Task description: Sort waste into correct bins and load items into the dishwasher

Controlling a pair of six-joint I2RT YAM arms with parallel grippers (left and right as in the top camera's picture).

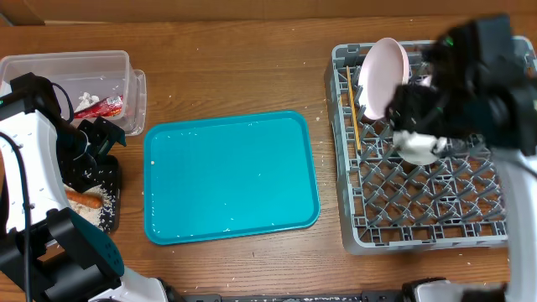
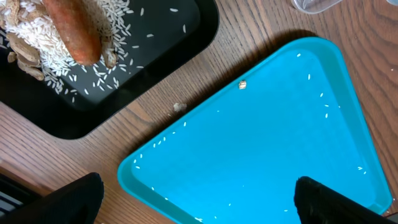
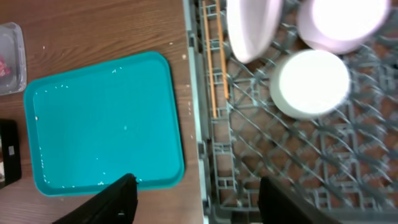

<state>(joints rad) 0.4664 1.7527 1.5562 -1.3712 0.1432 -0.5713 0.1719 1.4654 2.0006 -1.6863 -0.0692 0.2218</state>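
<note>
Clear plastic rectangular tub (image 1: 42, 71) is sitting at the far-left back of the brown wooden table (image 1: 235, 67), holding a red shiny snack wrapper (image 1: 107, 105) and a crumpled white tissue (image 1: 86, 99). Just in front of it a shallow black rectangular tray (image 2: 155, 56) is lying, carrying a small orange carrot (image 2: 74, 31) on white rice grains (image 2: 37, 40) with pale beige shells (image 2: 22, 59) beside it; the left arm is covering part of this tray in the overhead view. Left gripper (image 2: 196, 202) is hovering over a corner of the large teal plastic serving tray (image 1: 231, 176), fingers (image 2: 81, 199) spread wide, released, nothing between them. The teal tray is lying mid-table, between black tray and rack, a few scattered grains on it. Large square grey plastic dish rack (image 1: 419, 226) is sitting on the right. Inside, a pair of thin wooden chopsticks (image 3: 214, 68) is lying along the left wall, a large pale round plate (image 1: 382, 75) is standing on edge at the back left, a second pale round dish (image 3: 342, 22) is sitting just right of it, and a small white round cup (image 3: 311, 84) is resting on the lattice floor in front of them. Right gripper (image 3: 196, 202) is hanging above the rack, jaws apart, released, gripping nothing, apart from the cup in the wrist view.
</note>
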